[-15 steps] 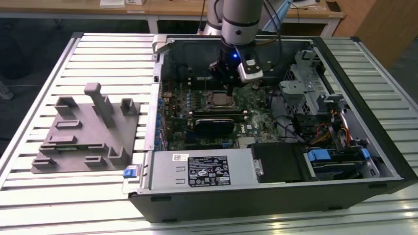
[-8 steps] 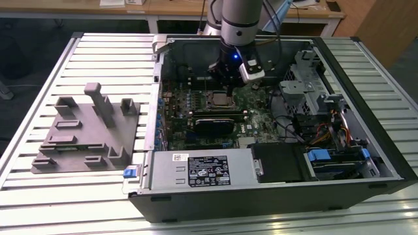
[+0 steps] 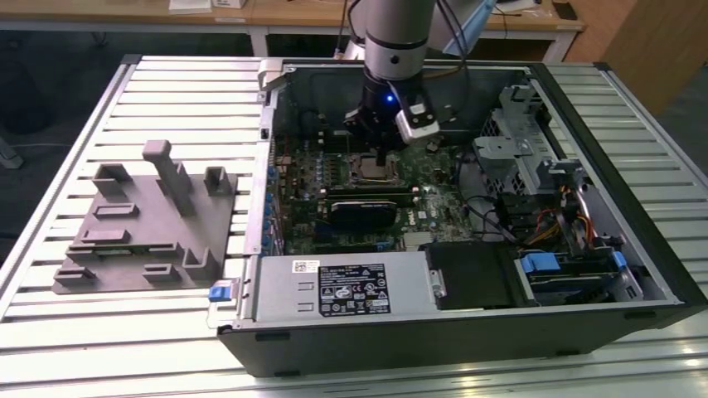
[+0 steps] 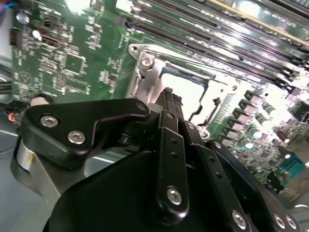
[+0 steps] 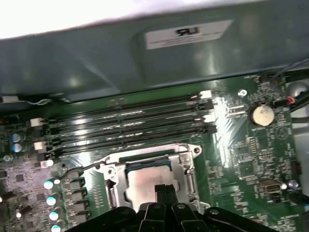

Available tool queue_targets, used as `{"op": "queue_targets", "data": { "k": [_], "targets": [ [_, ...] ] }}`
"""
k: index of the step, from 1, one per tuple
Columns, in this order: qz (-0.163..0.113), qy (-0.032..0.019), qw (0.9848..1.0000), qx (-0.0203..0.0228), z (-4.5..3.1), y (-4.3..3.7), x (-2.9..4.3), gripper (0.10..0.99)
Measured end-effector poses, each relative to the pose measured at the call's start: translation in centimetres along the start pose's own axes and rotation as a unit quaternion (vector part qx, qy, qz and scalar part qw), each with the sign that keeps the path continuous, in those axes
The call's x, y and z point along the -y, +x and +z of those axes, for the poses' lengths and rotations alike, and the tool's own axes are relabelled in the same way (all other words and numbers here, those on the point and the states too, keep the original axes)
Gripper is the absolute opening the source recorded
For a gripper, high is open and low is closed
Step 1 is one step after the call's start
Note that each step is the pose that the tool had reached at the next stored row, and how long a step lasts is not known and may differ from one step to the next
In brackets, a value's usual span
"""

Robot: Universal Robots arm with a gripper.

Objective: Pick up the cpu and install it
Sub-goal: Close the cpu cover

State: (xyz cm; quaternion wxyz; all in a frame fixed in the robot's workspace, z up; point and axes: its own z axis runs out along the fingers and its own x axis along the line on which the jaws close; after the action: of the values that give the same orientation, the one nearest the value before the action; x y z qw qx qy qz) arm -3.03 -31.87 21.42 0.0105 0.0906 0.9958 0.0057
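One cpu (image 5: 143,181), a small square chip with a silver-grey top, lies in the metal-framed socket (image 5: 187,166) directly under the tips of the gripper (image 5: 165,188). It looks level and square within the frame, so by my reading the picking up is done and the work stands at the seating stage. I cannot tell whether the frame around the chip is latched.

Any move made here calls for care. A seated chip should not be dragged sideways, so motion at the tips ought to be straight up or down, with the chip left flat in its recess.

In both wrist views the gripper's two narrow fingers are pressed together with nothing pinched between them. Their tips sit over the edge of the chip nearest the gripper body. Whether they rest on the metal top or hang just above it cannot be told.

Just beyond the tips, past the socket, run the long dark memory slots (image 5: 125,121) on the green motherboard (image 5: 241,145), with a round battery (image 5: 261,114) off to one side. In the exterior view the arm reaches down into the open computer case (image 3: 443,344). Well apart from the gripper, outside the case, a grey plastic fixture (image 3: 144,224) stands on the slatted bench (image 3: 111,352).
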Motion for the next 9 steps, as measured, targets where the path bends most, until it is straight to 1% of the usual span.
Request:
{"op": "queue_targets", "data": {
  "k": [4, 9],
  "targets": [
    [0.000, -0.0001, 1.0000, 0.0000, 0.11, 0.79, 0.18, 0.106],
    [0.000, -0.0001, 1.0000, 0.0000, 0.32, 1.57, 0.34, 0.106]
  ]
}}
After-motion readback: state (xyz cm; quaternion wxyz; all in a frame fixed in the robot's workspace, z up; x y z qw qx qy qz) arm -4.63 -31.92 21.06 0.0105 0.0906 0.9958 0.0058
